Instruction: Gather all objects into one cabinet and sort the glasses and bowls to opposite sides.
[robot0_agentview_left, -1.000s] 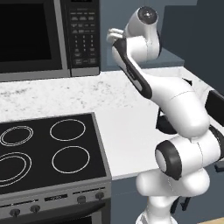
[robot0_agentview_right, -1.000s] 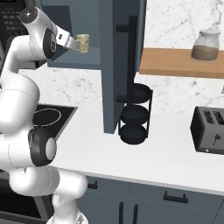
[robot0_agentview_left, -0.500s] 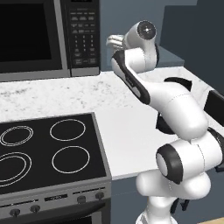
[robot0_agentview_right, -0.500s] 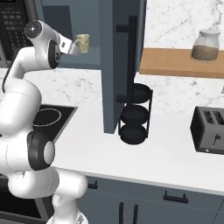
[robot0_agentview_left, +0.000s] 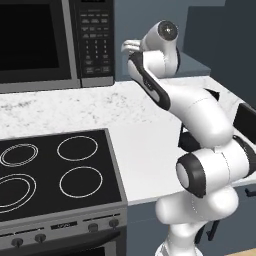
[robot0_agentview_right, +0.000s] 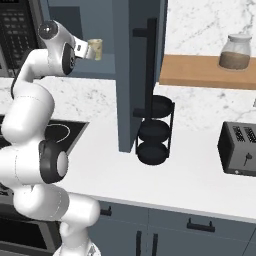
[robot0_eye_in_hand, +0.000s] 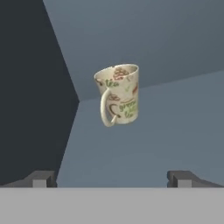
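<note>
Mug (robot0_eye_in_hand: 118, 95) stands alone on the cabinet (robot0_eye_in_hand: 175, 127) floor, free space around it; gripper (robot0_eye_in_hand: 111, 178) open and empty, fingertips cropped.

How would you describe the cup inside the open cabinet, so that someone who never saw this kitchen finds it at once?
Start at the blue-grey wall cabinet with the long black handle, right of the microwave. On its shelf stands a pale cup, straight ahead of the open gripper. It has a curved handle and a red and green printed pattern, and no other dish stands beside it.
</note>
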